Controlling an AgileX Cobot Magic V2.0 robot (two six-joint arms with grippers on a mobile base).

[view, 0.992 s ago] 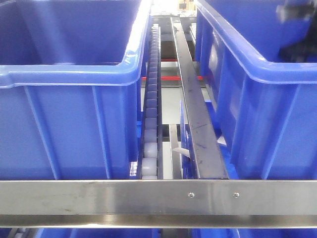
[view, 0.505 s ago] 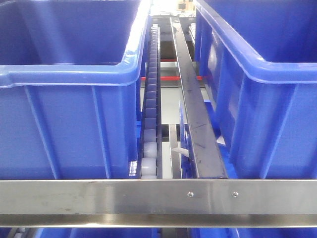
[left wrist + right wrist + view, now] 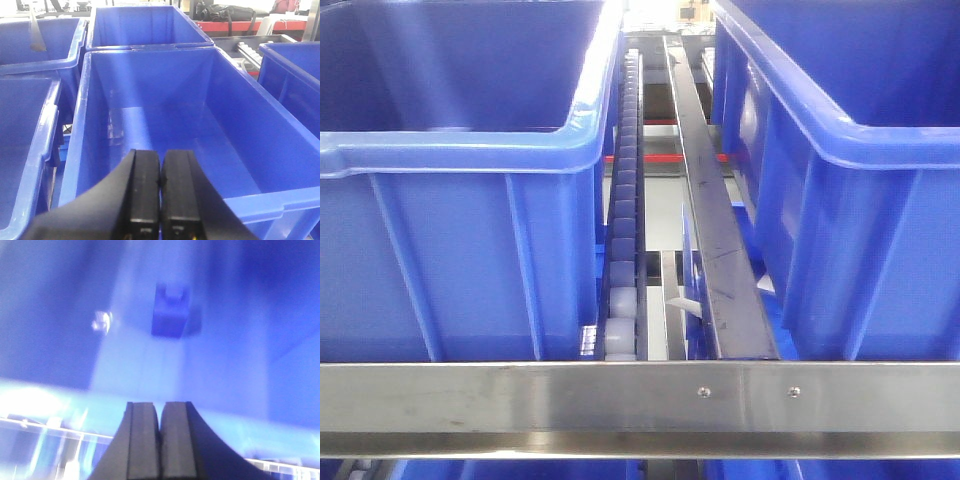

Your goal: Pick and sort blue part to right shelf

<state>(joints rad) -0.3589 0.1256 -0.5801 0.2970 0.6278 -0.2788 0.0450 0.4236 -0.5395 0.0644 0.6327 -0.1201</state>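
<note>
The right shelf is a steel rack with a flat front rail (image 3: 640, 395), a roller track (image 3: 623, 215) and deep blue bins. A small blue part (image 3: 171, 310) lies on the floor of a blue bin (image 3: 235, 360) in the blurred right wrist view. My right gripper (image 3: 160, 407) is shut and empty, above the bin's near rim and well short of the part. My left gripper (image 3: 160, 157) is shut and empty over the near rim of an empty blue bin (image 3: 280, 150). Neither gripper shows in the front view.
Two large blue bins (image 3: 450, 150) (image 3: 860, 150) flank the roller track and a dark steel bar (image 3: 715, 230). More blue bins (image 3: 142, 25) (image 3: 30, 45) stand around the left gripper's bin. A small pale object (image 3: 102, 320) lies left of the blue part.
A dark arm part that showed at the top right of the front view two seconds ago has left the frame. The bins and rack have not moved.
</note>
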